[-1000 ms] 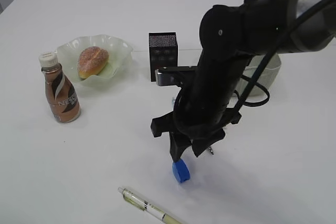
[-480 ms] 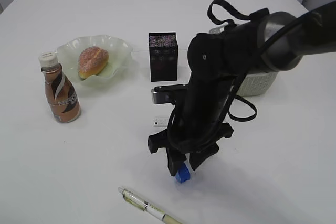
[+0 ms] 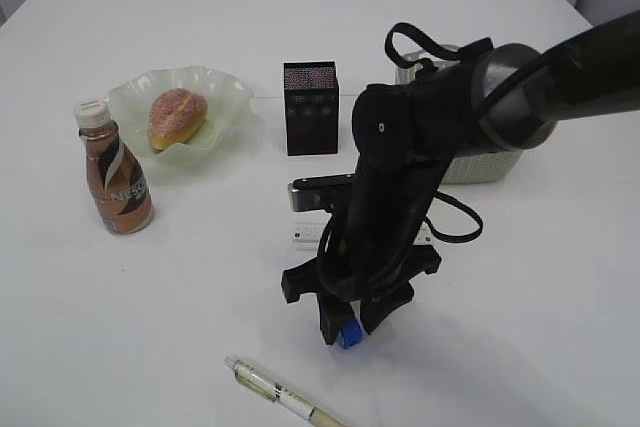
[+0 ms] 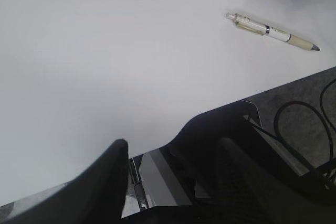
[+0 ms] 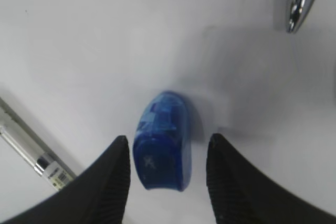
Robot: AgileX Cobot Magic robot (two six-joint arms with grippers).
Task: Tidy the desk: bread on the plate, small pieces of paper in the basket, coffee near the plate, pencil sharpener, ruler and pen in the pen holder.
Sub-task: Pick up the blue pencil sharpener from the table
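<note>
The right claw stood low over the desk with its jaws apart, straddling the blue pencil sharpener, which lay on the surface between the fingers without being squeezed. The pen lay near it towards the desk's front edge. The left claw hung released and empty off the desk's edge. The bread sat on the plate, the coffee bottle just beside.

blue pencil sharpener, black pen holder
</note>
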